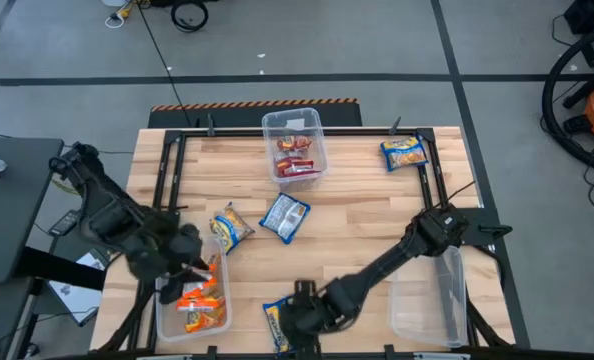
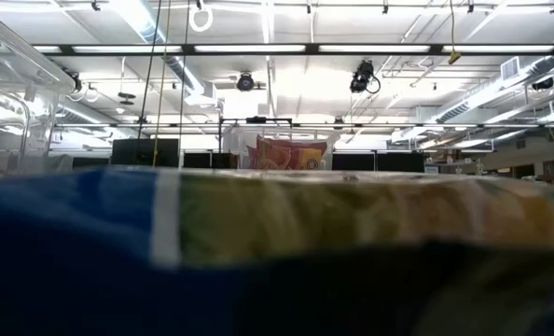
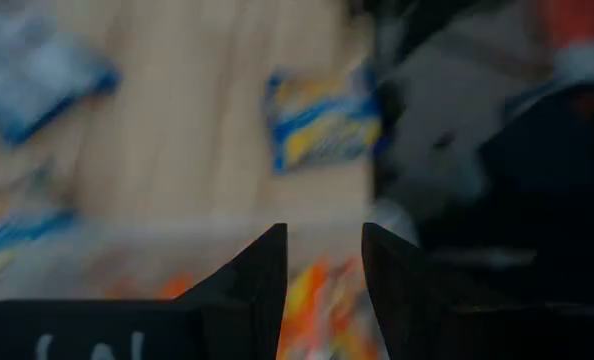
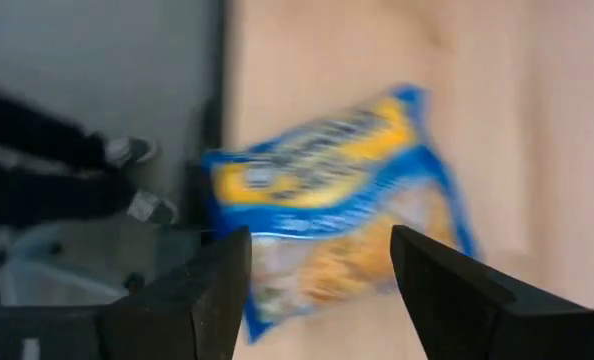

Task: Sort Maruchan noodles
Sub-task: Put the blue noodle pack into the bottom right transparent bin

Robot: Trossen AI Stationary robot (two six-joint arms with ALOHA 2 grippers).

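Note:
The Maruchan noodles lie sorted in part. Orange packets [image 1: 195, 300] fill a clear bin [image 1: 220, 318] at the near left, and red packets [image 1: 297, 158] fill a clear bin [image 1: 318, 124] at the far middle. Blue-and-yellow packets lie flat on the wood at the far right [image 1: 405, 152], in the middle [image 1: 230, 227] [image 1: 285, 216] and at the near edge [image 1: 275, 325] [image 4: 337, 200]. My left gripper [image 1: 192, 265] [image 3: 322, 235] hangs open over the orange packets [image 3: 312, 295] with nothing between its fingers. My right gripper [image 1: 302, 318] [image 4: 317, 235] is open, slanting down just above the near-edge packet.
An empty clear bin [image 1: 432, 300] stands at the near right beside the right arm. A black frame [image 1: 167, 170] runs along the table's sides. In the low view the near-edge packet [image 2: 258, 233] fills the foreground and hides most of the table.

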